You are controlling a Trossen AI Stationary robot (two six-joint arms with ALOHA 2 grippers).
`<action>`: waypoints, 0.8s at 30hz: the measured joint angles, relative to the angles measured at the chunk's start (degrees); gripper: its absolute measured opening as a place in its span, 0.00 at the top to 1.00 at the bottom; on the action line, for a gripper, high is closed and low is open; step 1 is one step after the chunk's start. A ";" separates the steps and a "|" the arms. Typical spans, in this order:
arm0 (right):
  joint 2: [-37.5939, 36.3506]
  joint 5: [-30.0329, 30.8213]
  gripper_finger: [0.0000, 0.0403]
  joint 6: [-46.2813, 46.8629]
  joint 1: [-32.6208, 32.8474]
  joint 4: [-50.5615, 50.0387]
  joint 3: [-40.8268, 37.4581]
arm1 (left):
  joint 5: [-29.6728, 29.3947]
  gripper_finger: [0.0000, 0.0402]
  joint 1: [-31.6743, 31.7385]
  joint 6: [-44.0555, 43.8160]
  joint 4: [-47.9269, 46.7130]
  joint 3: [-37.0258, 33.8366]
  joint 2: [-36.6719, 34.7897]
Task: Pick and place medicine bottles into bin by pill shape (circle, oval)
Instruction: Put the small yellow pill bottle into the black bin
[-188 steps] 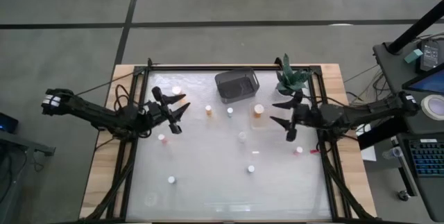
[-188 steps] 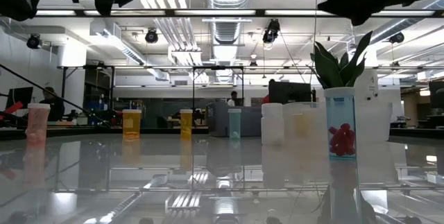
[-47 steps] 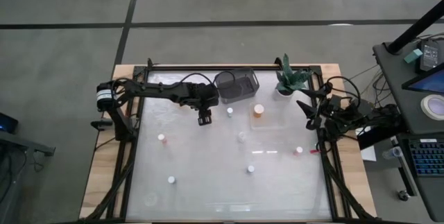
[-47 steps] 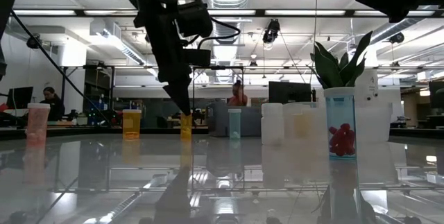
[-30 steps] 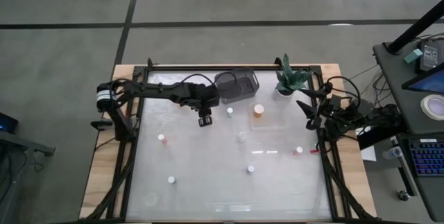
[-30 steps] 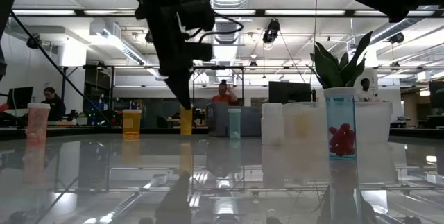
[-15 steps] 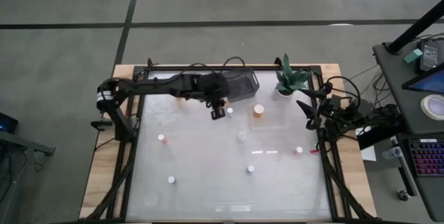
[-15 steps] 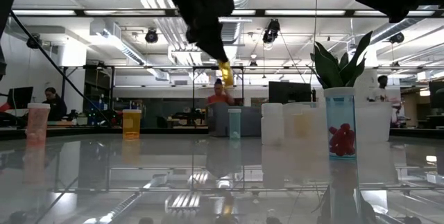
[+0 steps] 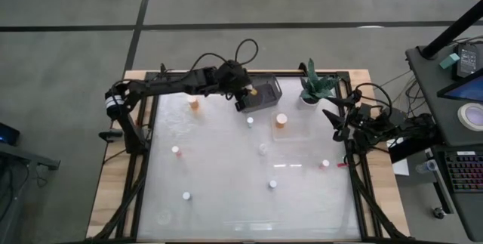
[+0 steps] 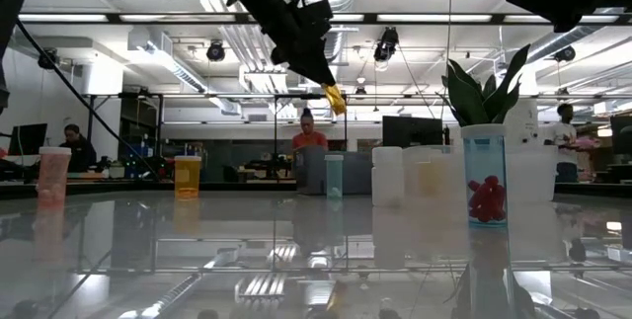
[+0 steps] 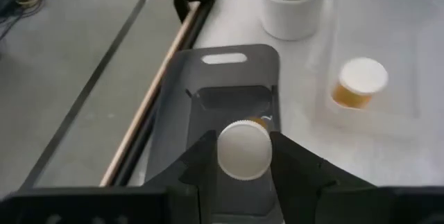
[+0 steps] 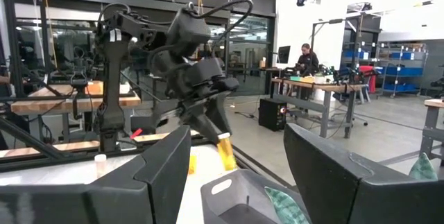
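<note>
From above: the left tool point(image 9: 243, 97) reaches over the dark bin point(image 9: 259, 93) at the far edge of the surface point(image 9: 226, 191), pinching an orange medicine bottle point(image 9: 253, 91) above the bin's near-left rim. The bottle is in the air, not yet dropped. Other bottles stand scattered on the surface: an orange one point(image 9: 194, 103) near the far left corner, a small one point(image 9: 250, 121) just in front of the bin, an orange white-capped one point(image 9: 281, 119) on a clear tray point(image 9: 298, 132) toward the right, and several more across the middle and near half. The right tool point(image 9: 337, 123) waits at the right edge, near the potted plant point(image 9: 315, 87), its fingers spread and empty.

From surface level: the carried bottle point(image 10: 336, 99) hangs tilted, well above the glossy top, in the left tool's point(image 10: 318, 70) grip. Bottles stand at different depths, among them a pink-filled one point(image 10: 52, 176), an amber one point(image 10: 187, 177) and one holding red pills point(image 10: 485, 182).

From the left wrist: the two fingers point(image 11: 305, 172) press on the white cap point(image 11: 243, 150) of the held bottle, with the bin point(image 11: 215, 123) directly beneath; whether anything lies inside it cannot be told.

From the right wrist: the right arm's own fingers point(image 12: 347, 172) stand apart; the left arm holds the orange bottle point(image 12: 225, 151) over the bin point(image 12: 239, 196).

Judging by this, sorting is at an early stage: one bottle is about to go in, and most are left.
</note>
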 joint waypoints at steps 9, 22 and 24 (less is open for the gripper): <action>0.01 -0.01 0.44 -0.16 0.00 0.12 -0.01 | 0.22 0.76 1.71 -1.00 0.24 0.11 1.44; 0.04 0.04 0.44 -0.75 0.00 0.37 -0.02 | -1.66 0.77 3.60 -0.36 -18.89 18.84 18.25; 0.04 0.04 0.44 -0.81 0.00 0.36 -0.02 | -1.72 0.77 4.10 0.64 -19.71 20.62 20.03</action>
